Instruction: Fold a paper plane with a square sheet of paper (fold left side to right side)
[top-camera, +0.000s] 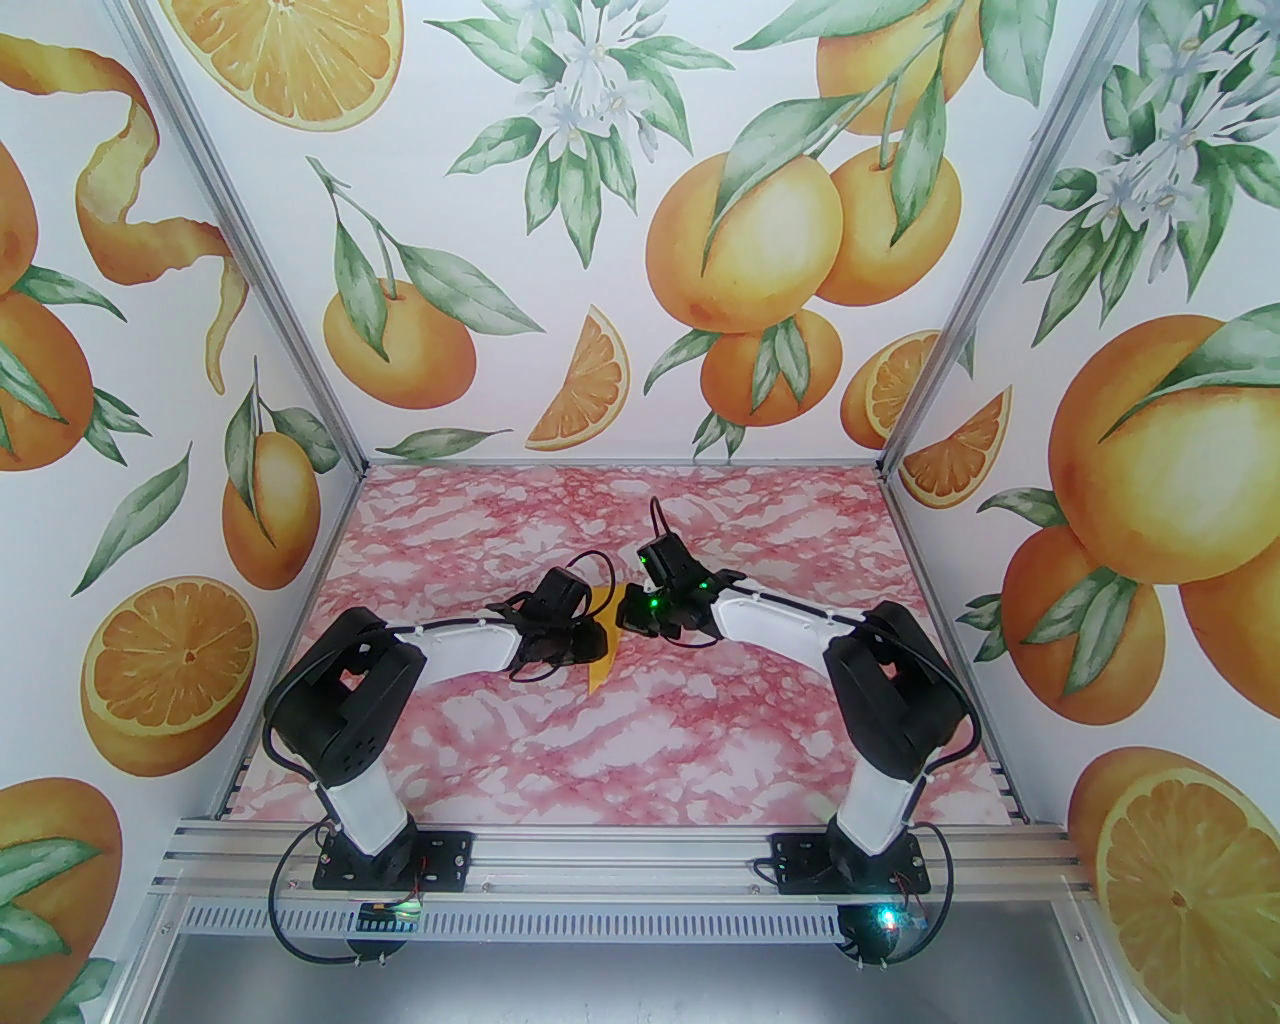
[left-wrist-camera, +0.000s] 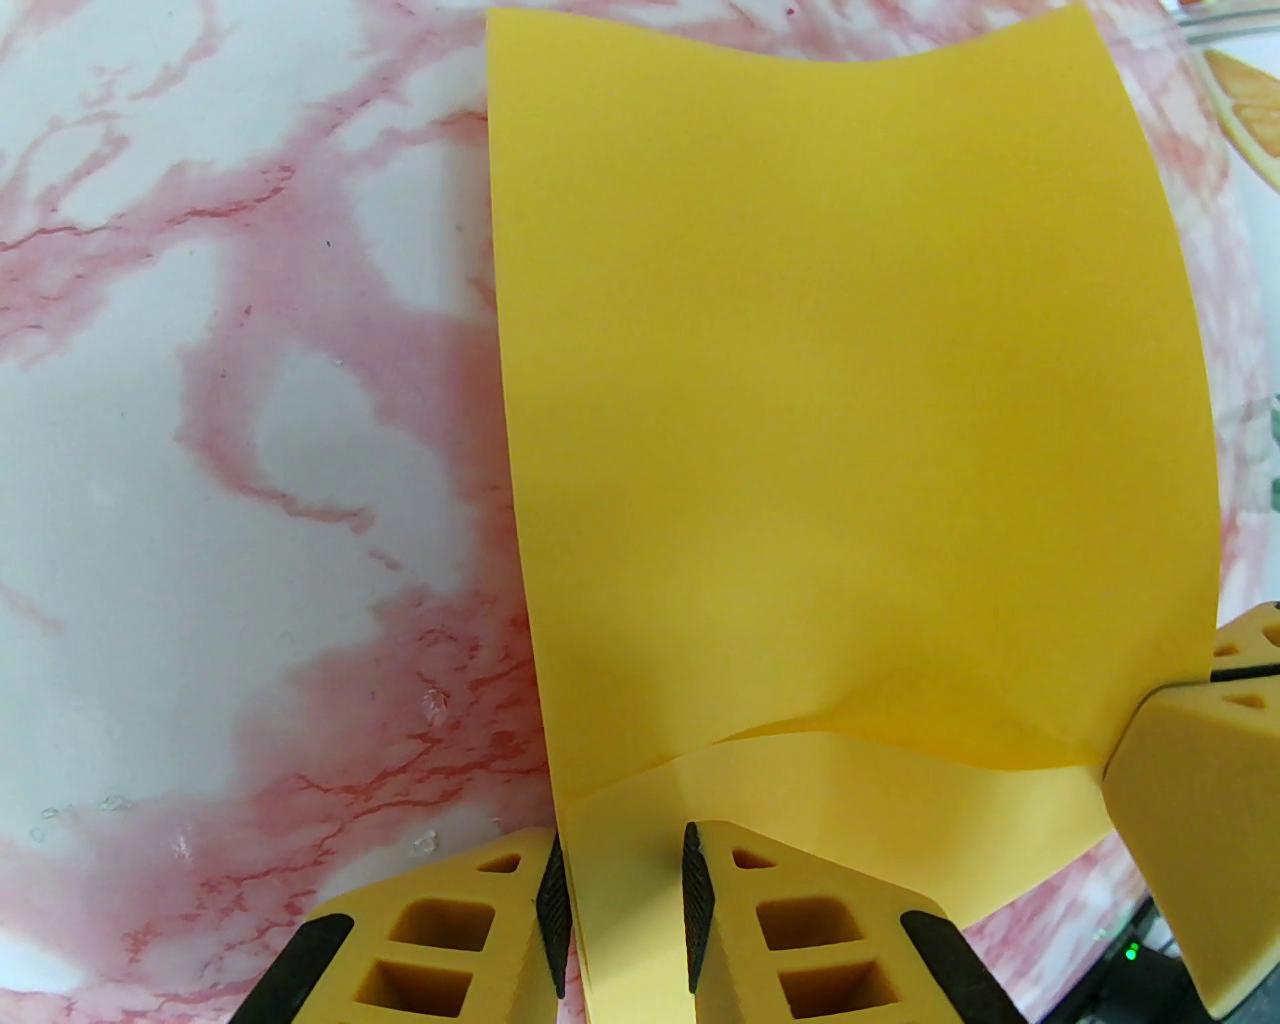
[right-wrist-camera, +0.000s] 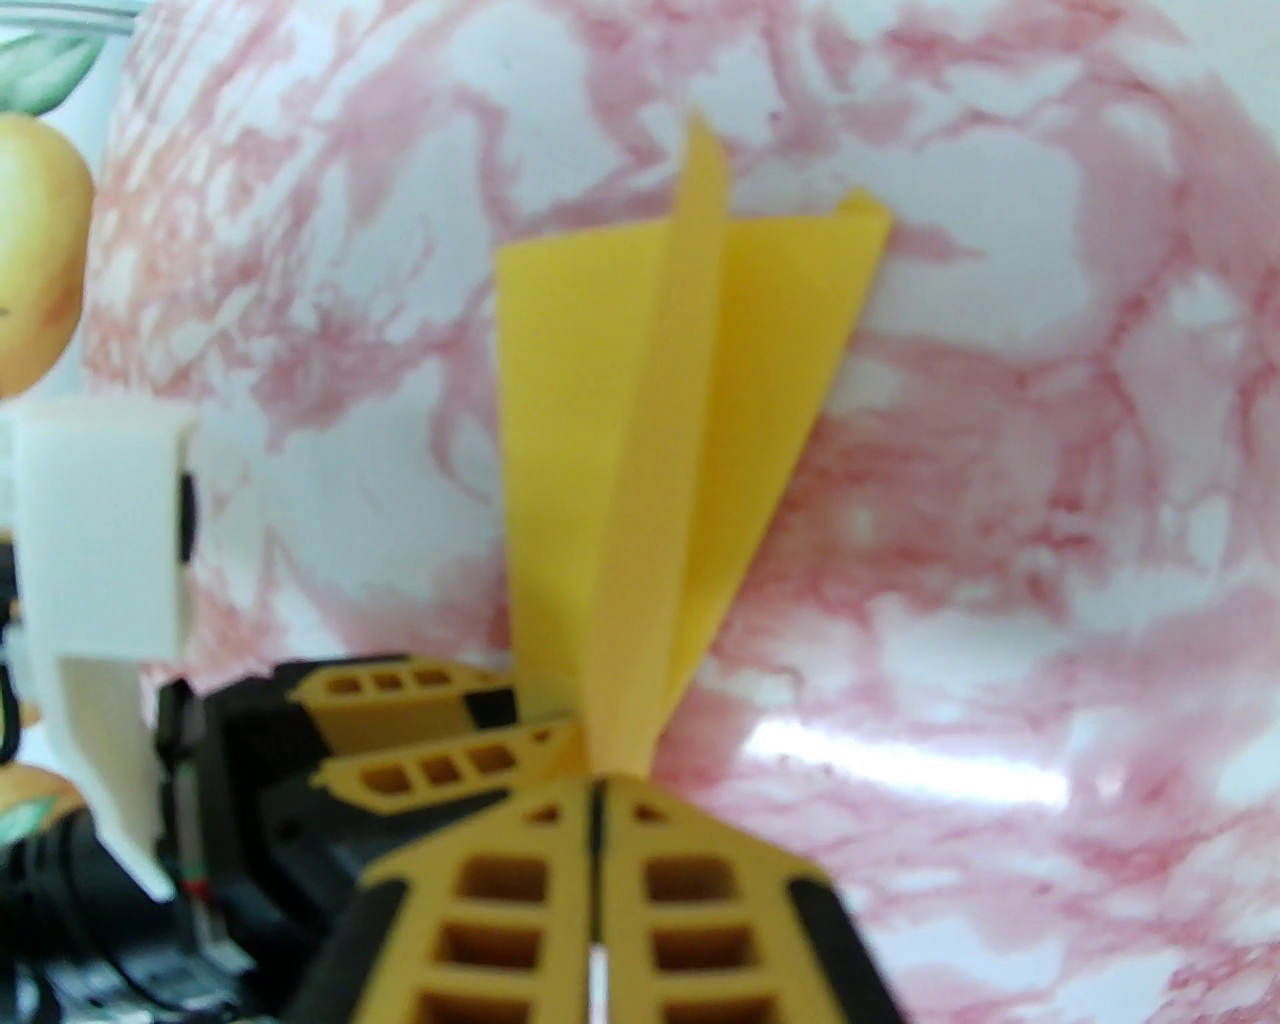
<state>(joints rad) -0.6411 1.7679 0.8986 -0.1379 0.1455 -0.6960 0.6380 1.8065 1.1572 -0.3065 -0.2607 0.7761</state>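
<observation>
Pink-marbled tabletop (top-camera: 560, 740) beneath; right pincer (right-wrist-camera: 598, 782) pinches the yellow paper (left-wrist-camera: 850, 400), left pincer (left-wrist-camera: 622, 862) gapes narrowly around its edge.

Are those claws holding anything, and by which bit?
The right gripper pinches the folded yellow paper at its narrow near end. The left gripper straddles another edge, jaws apart.

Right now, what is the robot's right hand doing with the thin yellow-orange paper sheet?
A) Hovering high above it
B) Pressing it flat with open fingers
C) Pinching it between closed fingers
C: the right hand has its fingers shut together, and the thin yellow-orange paper sheet fans out from between their tips.
</observation>
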